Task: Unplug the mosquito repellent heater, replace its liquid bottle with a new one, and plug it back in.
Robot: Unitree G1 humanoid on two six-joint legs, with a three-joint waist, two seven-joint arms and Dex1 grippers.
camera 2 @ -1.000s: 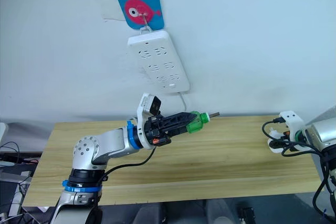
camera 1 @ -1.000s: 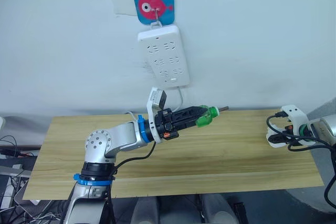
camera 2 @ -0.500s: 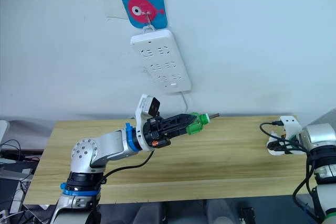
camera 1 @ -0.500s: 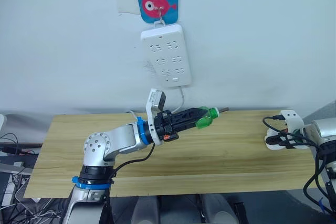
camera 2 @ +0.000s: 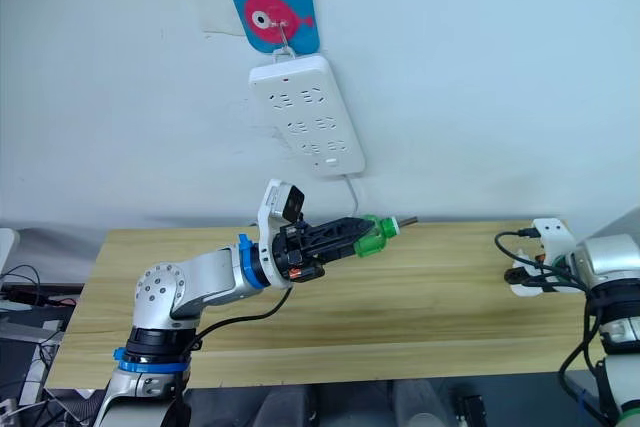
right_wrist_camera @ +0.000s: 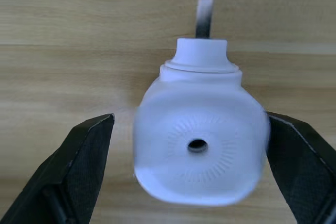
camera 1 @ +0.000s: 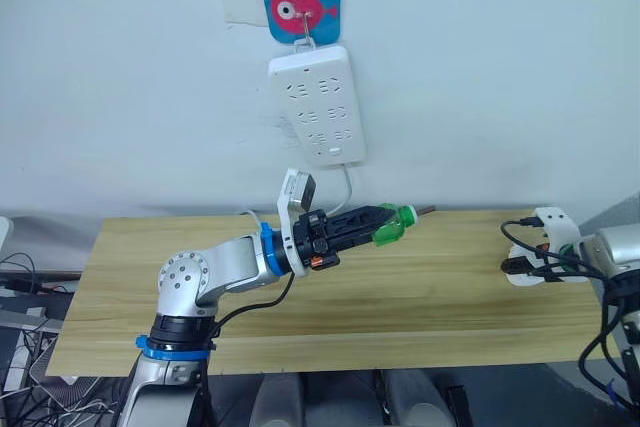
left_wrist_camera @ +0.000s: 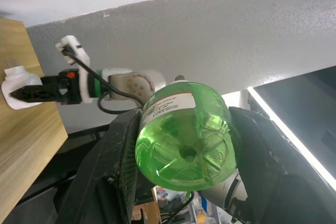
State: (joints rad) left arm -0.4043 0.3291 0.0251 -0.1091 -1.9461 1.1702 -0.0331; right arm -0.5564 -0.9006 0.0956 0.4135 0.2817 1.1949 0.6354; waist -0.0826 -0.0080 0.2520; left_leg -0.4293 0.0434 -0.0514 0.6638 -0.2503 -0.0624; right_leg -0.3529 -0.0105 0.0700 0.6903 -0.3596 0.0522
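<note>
Clamping the green liquid bottle point(camera 1: 394, 226) in the left gripper point(camera 1: 368, 222) above the wooden table point(camera 1: 420, 297), with the right gripper point(right_wrist_camera: 189, 182) spread open around the mosquito repellent heater point(right_wrist_camera: 199, 145) at the table's right edge.

Power strip point(camera 1: 312, 103) hangs on the wall above the table point(camera 1: 440, 297), behind it.

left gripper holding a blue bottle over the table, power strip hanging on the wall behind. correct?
Not blue. The bottle in the left gripper is green, as the left wrist view shows. The rest holds: it is held over the table, with the power strip hanging on the wall.
</note>
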